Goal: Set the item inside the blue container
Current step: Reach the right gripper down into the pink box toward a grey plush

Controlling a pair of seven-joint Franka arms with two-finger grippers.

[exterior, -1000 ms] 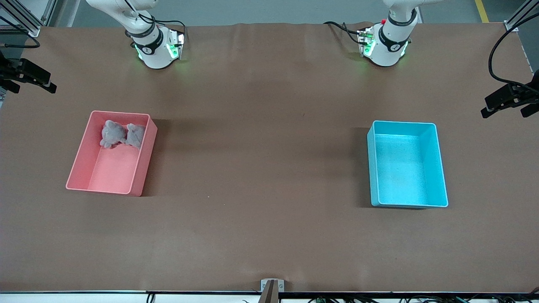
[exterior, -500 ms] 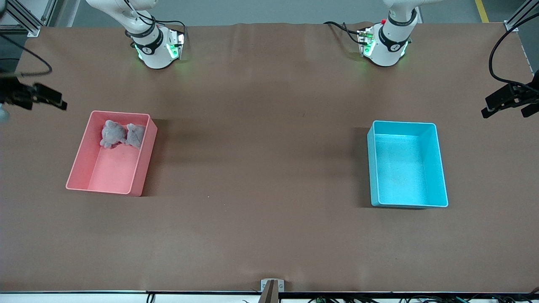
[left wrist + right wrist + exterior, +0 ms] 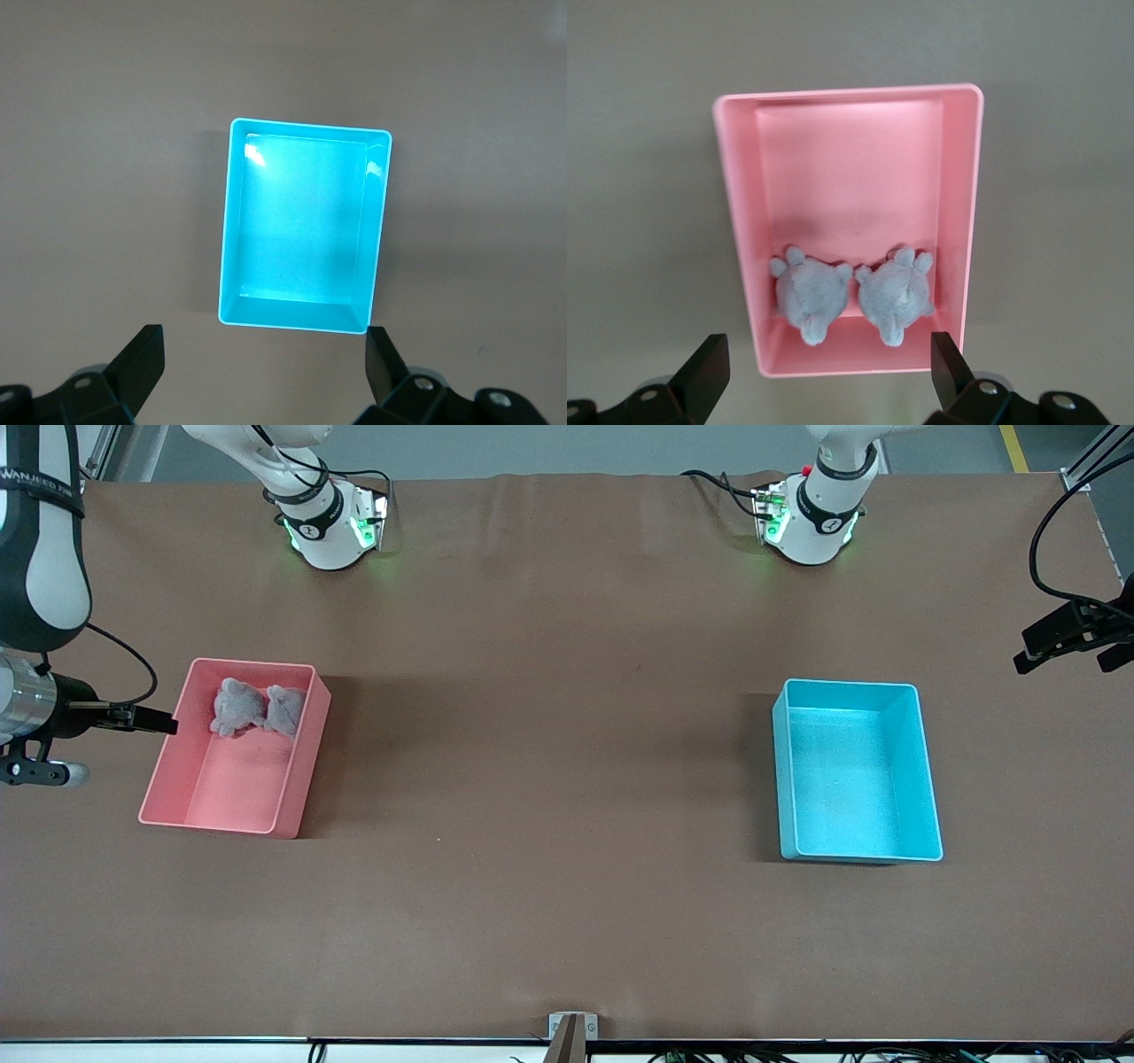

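Observation:
The blue container (image 3: 855, 769) stands empty toward the left arm's end of the table and also fills the middle of the left wrist view as the blue container (image 3: 303, 232). Two grey plush toys (image 3: 257, 708) lie side by side in a pink bin (image 3: 168, 779), at its end nearer the robot bases. The right wrist view looks down on the plush toys (image 3: 855, 299). My right gripper (image 3: 824, 379) is open and empty, high over the table. From the front, my right gripper (image 3: 133, 735) hangs by the pink bin's outer wall. My left gripper (image 3: 263, 372) is open, empty, and waits high up.
The brown table top is bare between the two bins. The left gripper (image 3: 1060, 661) hangs at the edge of the front view, over the table's end near the blue container. The pink bin (image 3: 957, 212) holds nothing but the toys.
The right arm has swung in from the table's edge and come alongside the pink bin. The left arm, both bins and the toys have not moved.

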